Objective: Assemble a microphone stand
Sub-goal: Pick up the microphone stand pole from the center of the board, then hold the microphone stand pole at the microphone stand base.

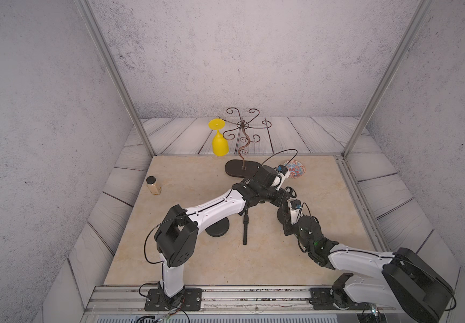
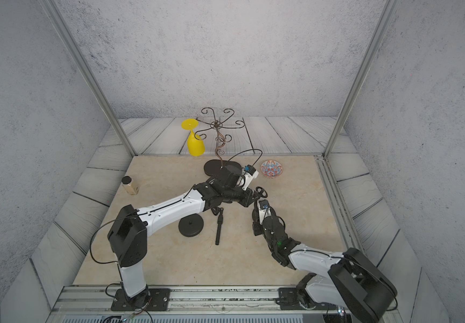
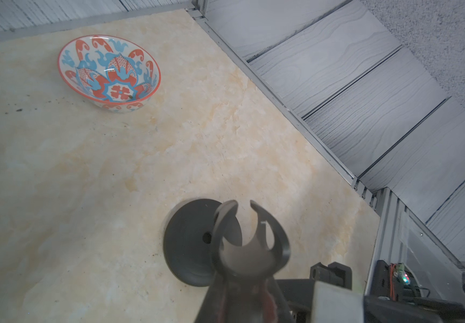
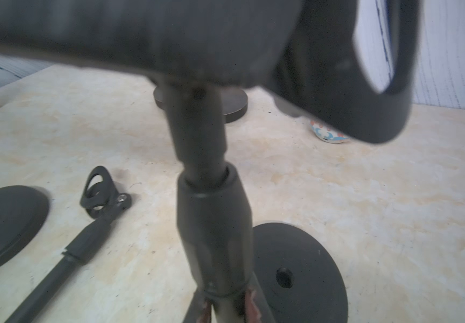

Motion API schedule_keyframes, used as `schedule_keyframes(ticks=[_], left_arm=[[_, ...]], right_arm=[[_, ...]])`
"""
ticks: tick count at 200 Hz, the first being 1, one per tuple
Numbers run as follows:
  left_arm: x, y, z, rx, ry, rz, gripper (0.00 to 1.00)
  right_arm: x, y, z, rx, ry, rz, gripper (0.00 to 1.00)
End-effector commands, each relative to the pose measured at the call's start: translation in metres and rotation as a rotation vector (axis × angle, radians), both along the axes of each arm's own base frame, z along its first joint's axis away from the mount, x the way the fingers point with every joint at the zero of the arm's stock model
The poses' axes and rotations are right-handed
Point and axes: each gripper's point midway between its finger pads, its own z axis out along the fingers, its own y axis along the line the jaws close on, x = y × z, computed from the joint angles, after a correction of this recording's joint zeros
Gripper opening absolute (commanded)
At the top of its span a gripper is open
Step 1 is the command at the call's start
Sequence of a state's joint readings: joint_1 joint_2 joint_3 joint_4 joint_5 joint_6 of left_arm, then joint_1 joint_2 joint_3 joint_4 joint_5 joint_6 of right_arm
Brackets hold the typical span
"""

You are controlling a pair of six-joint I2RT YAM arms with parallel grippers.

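Left claw [image 3: 243, 292] clenches a matte black forked clip [image 3: 250, 249]; right claw [image 4: 225, 303] grips the smooth round black pole [image 4: 214, 223] above the marbled counter [image 4: 365, 195].

Left arm [image 1: 214, 208] rises from the near rail, elbow bent, forearm stretched low over the worktop toward the far centre, and the left tool [image 3: 243, 300] is pinched closed. Right arm [image 1: 357, 258] comes in from the near right corner with its forearm angled inward. The right tool [image 4: 227, 310] is clamped closed, just beside the left one.
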State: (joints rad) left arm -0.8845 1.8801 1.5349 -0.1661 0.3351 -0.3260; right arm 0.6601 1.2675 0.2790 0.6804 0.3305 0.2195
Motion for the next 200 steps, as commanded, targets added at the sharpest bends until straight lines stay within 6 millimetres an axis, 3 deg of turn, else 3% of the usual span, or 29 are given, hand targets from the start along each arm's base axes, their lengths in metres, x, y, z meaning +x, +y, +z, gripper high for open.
schedule_keyframes(ticks=[1, 54, 89, 200], left_arm=[[-0.033, -0.021, 0.039, -0.098, 0.003, -0.137, 0.08], [-0.029, -0.027, 0.045, -0.120, -0.038, -0.156, 0.08], [-0.026, -0.034, 0.037, -0.112, -0.026, -0.167, 0.08], [-0.023, -0.032, 0.004, -0.052, 0.025, -0.154, 0.08]], right_arm=[[0.028, -0.046, 0.015, 0.076, -0.105, -0.265, 0.07], [0.046, -0.066, 0.017, 0.108, -0.127, -0.331, 0.07], [0.049, -0.075, 0.011, 0.082, -0.094, -0.353, 0.07], [0.043, -0.060, -0.027, 0.095, 0.022, -0.272, 0.07]])
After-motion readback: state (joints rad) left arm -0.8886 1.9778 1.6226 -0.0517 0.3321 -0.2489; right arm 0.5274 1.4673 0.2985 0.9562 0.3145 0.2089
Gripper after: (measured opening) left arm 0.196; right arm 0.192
